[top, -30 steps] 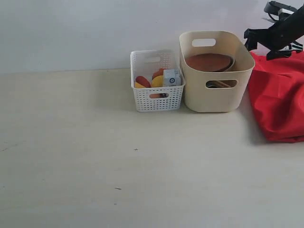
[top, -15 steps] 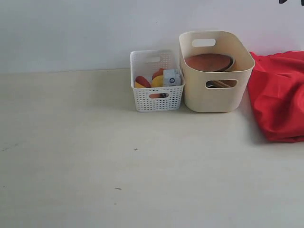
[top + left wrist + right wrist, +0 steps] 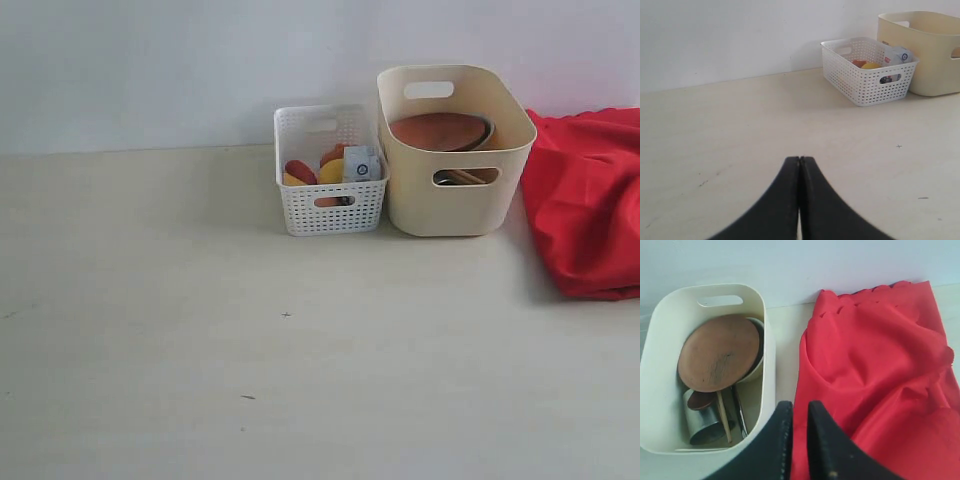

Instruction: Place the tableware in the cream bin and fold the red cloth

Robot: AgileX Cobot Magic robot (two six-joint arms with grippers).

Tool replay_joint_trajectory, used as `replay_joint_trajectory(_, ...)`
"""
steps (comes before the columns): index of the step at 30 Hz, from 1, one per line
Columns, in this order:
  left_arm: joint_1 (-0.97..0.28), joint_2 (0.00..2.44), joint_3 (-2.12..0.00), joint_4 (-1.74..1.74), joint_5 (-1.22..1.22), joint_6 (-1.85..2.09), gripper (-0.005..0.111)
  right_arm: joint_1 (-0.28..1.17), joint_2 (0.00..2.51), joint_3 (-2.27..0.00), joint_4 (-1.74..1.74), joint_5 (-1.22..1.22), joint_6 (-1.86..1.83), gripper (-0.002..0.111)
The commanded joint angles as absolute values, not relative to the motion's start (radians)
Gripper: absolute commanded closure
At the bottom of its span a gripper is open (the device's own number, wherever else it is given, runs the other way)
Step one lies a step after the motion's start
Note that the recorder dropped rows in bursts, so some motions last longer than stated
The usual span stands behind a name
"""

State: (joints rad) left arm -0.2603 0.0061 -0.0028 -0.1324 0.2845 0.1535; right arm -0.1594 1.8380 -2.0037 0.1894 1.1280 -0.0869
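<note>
The cream bin (image 3: 455,200) stands at the back, and its rim (image 3: 769,365) lies just beside my right gripper (image 3: 800,407) in the right wrist view. Inside it are the brown plate (image 3: 719,352) leaning on the pale bowl (image 3: 759,340), the steel cup (image 3: 702,425), chopsticks (image 3: 723,415) and a dark knife (image 3: 739,412). The red cloth (image 3: 875,365) lies bunched to the right of the bin (image 3: 590,200). My right gripper hangs high above the cloth's edge, its jaws a narrow gap apart and empty. My left gripper (image 3: 800,159) is shut and empty above bare table. Neither gripper shows in the exterior view.
A white lattice basket (image 3: 330,205) with food and a small carton stands against the bin's left side. A wall runs behind both containers. The pale table (image 3: 250,350) stretches out in front of them.
The right arm, seen at the exterior view's top right a second ago, has moved up and out of that view. Bin, basket and cloth have not moved.
</note>
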Motion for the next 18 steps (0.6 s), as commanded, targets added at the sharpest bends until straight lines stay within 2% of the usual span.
replay_joint_trajectory(1, -0.257, 0.000, 0.000, -0.133, 0.273, 0.157, 0.107, -0.163, 1.666, -1.781, 0.184, 0.992, -0.127, 0.106)
replay_joint_trajectory(10, -0.257, 0.000, 0.000, -0.133, 0.273, 0.157, 0.107, -0.163, 1.327, -1.372, 0.184, 0.804, -0.230, 0.108)
replay_joint_trajectory(18, -0.257, 0.000, 0.000, -0.133, 0.273, 0.157, 0.107, -0.163, 0.785, -0.935, 0.184, 0.635, -0.260, 0.108)
